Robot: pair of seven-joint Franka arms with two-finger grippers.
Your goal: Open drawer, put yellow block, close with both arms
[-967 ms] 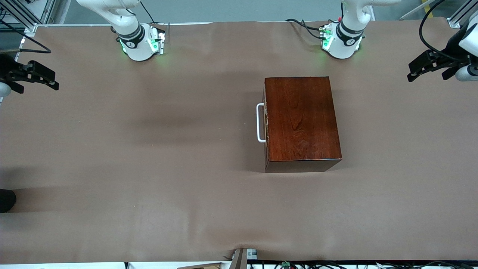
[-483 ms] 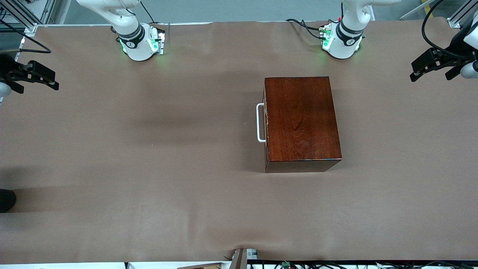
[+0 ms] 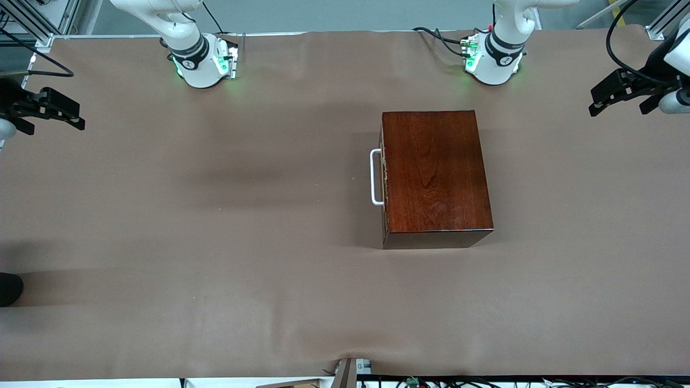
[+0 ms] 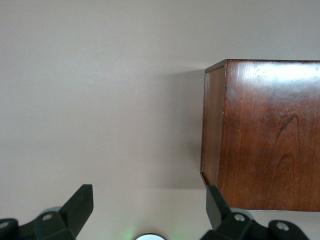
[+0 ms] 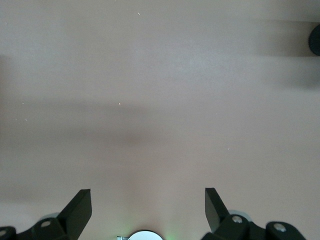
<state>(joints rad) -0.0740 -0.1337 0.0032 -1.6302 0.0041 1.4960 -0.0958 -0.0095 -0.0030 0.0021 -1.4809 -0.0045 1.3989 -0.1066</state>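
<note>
Two grippers wide open and empty, left gripper [image 3: 606, 99] and right gripper [image 3: 67, 116] over table ends, well apart from shut drawer [image 3: 384, 178], white handle [image 3: 374, 178], glossy reddish-brown box [image 3: 435, 172] mid-table.

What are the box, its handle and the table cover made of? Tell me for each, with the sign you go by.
Box: apparently wood, glossy reddish-brown varnish; grain lines and a bright sheen show on its top.
Handle: white, smooth U-shaped bar; painted metal or plastic, cannot tell which.
Table cover: matte brown sheet, likely paper or cloth; soft ripples, no shine.
</note>
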